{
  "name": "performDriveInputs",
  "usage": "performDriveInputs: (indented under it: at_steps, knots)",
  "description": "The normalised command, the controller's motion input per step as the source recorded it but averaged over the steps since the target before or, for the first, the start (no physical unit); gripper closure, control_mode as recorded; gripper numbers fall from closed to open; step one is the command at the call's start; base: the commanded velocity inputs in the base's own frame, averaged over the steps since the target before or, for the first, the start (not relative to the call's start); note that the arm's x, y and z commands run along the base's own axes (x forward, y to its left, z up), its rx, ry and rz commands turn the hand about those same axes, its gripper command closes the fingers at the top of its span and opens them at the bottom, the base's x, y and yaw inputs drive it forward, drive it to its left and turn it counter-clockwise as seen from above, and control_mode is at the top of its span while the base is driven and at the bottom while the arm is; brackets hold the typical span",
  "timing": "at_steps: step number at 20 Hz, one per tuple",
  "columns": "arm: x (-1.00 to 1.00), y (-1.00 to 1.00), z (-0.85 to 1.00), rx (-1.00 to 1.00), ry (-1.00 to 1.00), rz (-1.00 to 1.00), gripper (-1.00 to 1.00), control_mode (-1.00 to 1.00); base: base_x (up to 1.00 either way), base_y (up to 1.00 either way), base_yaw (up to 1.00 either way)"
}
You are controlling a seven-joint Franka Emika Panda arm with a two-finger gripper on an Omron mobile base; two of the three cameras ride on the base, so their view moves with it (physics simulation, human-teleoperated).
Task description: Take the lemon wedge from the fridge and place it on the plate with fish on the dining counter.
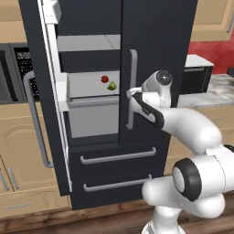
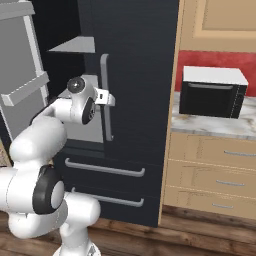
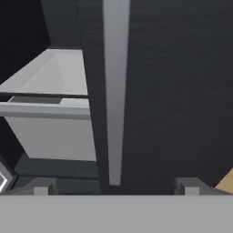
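Lemon wedge [image 1: 112, 86] sits on a pale shelf inside the fridge [image 1: 155, 55], touching or just beside a small red fruit [image 1: 104, 78], up and to the left of the pincer [image 1: 129, 94] as the left base view shows it. The fridge's left door [image 1: 39, 91] is swung wide, its long grey bar handle [image 1: 36, 123] facing the room, while the right door is shut. The pincer hangs just in front of the right door's bar handle [image 1: 132, 87], at about the height of the wedge's shelf. In the hand view its two finger tips [image 3: 42, 186] stand well apart, jaws wide and empty, with the grey bar handle [image 3: 114, 91] rising between them and the shelf edge [image 3: 45, 110] off to the left. Below the pincer run the fridge's two drawers [image 1: 116, 157]. A black microwave [image 2: 212, 92] rests on the marble worktop [image 2: 215, 126] well to the pincer's right
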Motion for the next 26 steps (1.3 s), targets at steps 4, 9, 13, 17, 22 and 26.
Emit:
performDriveInputs:
  at_steps: [4, 9, 13, 17, 22, 26]
  knots:
    - [0.50, 0.00, -0.04, 0.00, 0.00, 0.00, -1.00, -1.00, 0.00, 0.00, 0.00]
    - [0.45, 0.00, -0.09, 0.00, 0.00, 0.00, -1.00, -1.00, 0.00, 0.00, 0.00]
    - [0.43, 0.00, -0.20, 0.00, 0.00, 0.00, -1.00, -1.00, 0.00, 0.00, 0.00]
    - [0.30, 0.01, -0.41, 0.00, 0.00, 0.00, -1.00, -1.00, 0.00, 0.00, 0.00]
    - [0.37, 0.03, -0.33, 0.00, 0.00, 0.00, -1.00, -1.00, 0.00, 0.00, 0.00]
    - [0.48, 0.05, -0.24, 0.00, 0.00, 0.00, -1.00, -1.00, 0.00, 0.00, 0.00]
